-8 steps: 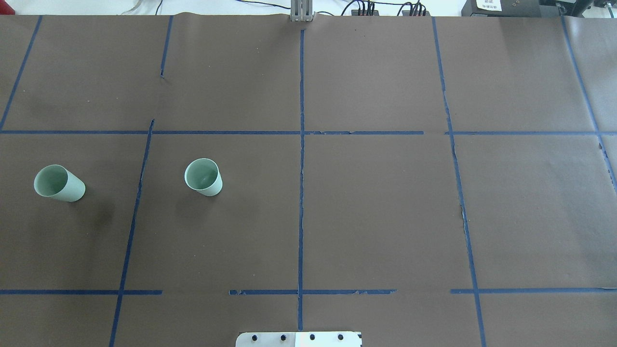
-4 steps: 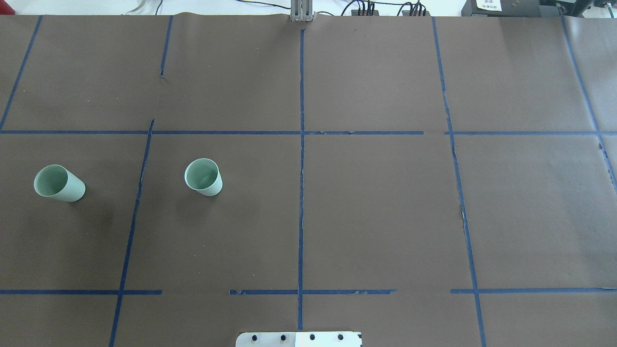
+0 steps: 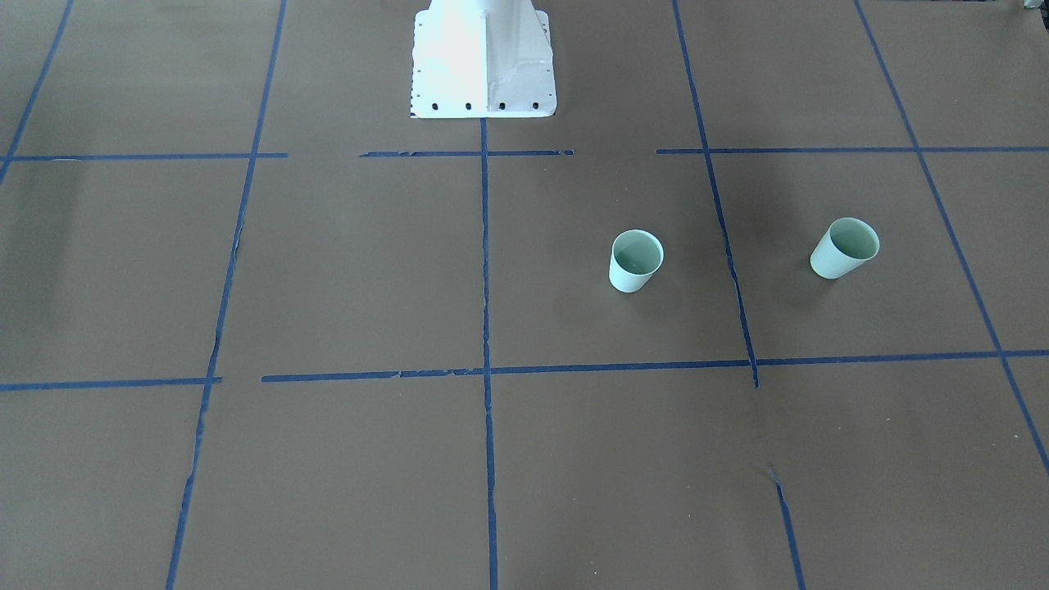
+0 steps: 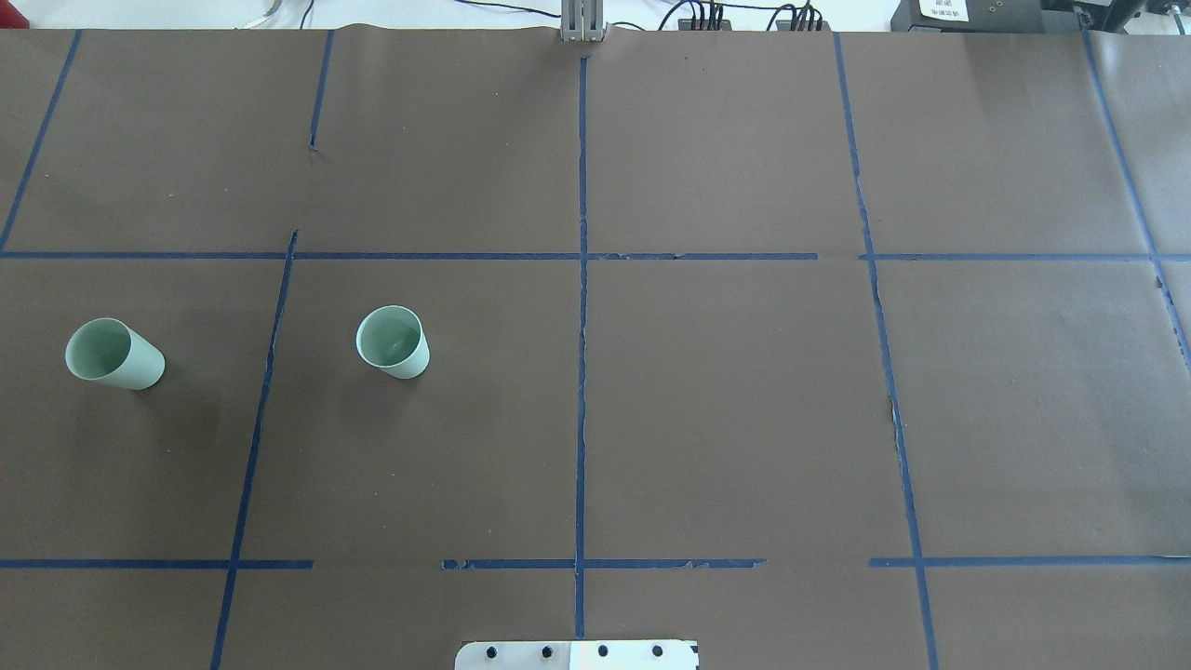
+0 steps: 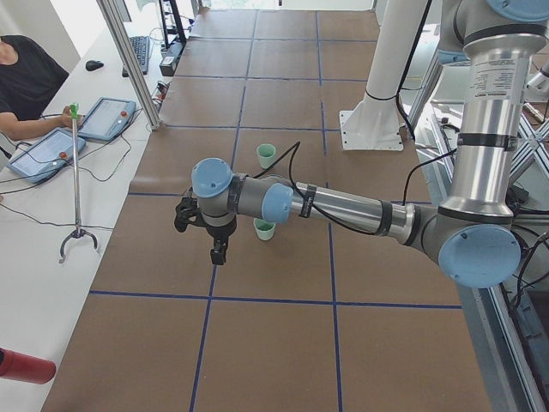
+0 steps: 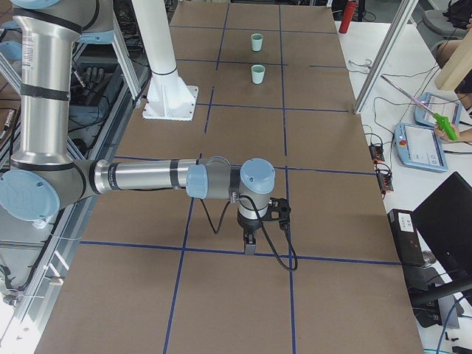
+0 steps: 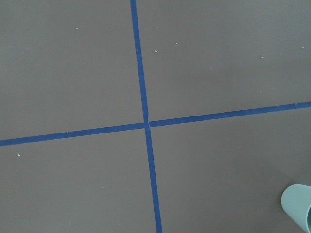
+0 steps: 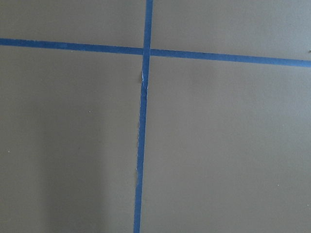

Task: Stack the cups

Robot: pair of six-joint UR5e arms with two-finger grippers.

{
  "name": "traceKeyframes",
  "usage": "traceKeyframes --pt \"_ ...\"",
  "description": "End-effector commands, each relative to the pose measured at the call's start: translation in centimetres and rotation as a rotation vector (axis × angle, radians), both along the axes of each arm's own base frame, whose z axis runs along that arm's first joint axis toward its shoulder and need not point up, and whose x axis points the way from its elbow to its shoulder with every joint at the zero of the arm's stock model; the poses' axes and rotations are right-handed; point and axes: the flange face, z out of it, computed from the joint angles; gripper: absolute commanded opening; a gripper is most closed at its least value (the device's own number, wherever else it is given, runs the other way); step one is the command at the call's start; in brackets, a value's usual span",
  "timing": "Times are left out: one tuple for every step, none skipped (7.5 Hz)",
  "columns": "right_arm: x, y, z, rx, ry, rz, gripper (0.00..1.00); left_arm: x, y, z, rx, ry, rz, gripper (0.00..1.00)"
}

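Outer cup (image 4: 113, 354): stood upright, mouth up, on the brown paper near the table's end on the robot's left. In the exterior left view the left arm hid part of it (image 5: 264, 230).
Inner cup (image 4: 393, 341): upright, mouth up, in the next grid square toward the table's middle, on the robot's left half.
Cup spacing: well apart, not stacked; one blue tape line (image 4: 265, 391) ran between them.
Cup look: both pale mint, plain, with a darker green inside.
Left gripper (image 5: 219, 255): pointed down, hanging from the outstretched near arm, near the outer cup on the operators' side and apart from it. Whether its fingers were spread or closed, could not tell; it showed in a side view only.
Right gripper (image 6: 251, 245): pointed down over a tape crossing on the robot's right half, well apart from both cups. Finger state could not be told; nothing was seen in it.
Table (image 4: 744, 419): covered in brown paper with a blue tape grid.
Base plate (image 3: 483, 98): white, at the robot's edge, on the centre line.
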Motion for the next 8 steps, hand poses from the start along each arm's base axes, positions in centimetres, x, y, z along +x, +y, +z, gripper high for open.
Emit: traceKeyframes --pt "0.0 0.0 0.0 0.000 0.000 0.000 1.00 10.4 2.5 -1.2 -0.070 0.011 -0.033 1.00" --pt "0.0 0.0 0.0 0.001 0.000 0.000 1.00 13.4 5.5 0.4 -0.061 0.029 -0.049 1.00" --pt "0.0 0.0 0.0 0.000 0.000 0.000 1.00 15.2 7.1 1.0 -0.069 0.059 -0.070 1.00" --pt "0.0 0.0 0.0 0.000 0.000 0.000 1.00 16.0 7.8 1.6 -0.075 0.061 -0.054 1.00" --pt "0.0 0.0 0.0 0.000 0.000 0.000 1.00 17.2 8.3 1.7 -0.078 0.058 -0.029 1.00" --pt "0.0 0.0 0.0 0.001 0.000 0.000 1.00 17.7 8.4 2.0 -0.074 0.043 -0.027 1.00" --pt "0.0 0.0 0.0 0.001 0.000 0.000 1.00 18.0 8.5 2.9 -0.089 0.034 -0.021 1.00" --pt "0.0 0.0 0.0 0.001 0.000 0.000 1.00 18.2 8.4 3.5 -0.094 0.028 -0.019 1.00"
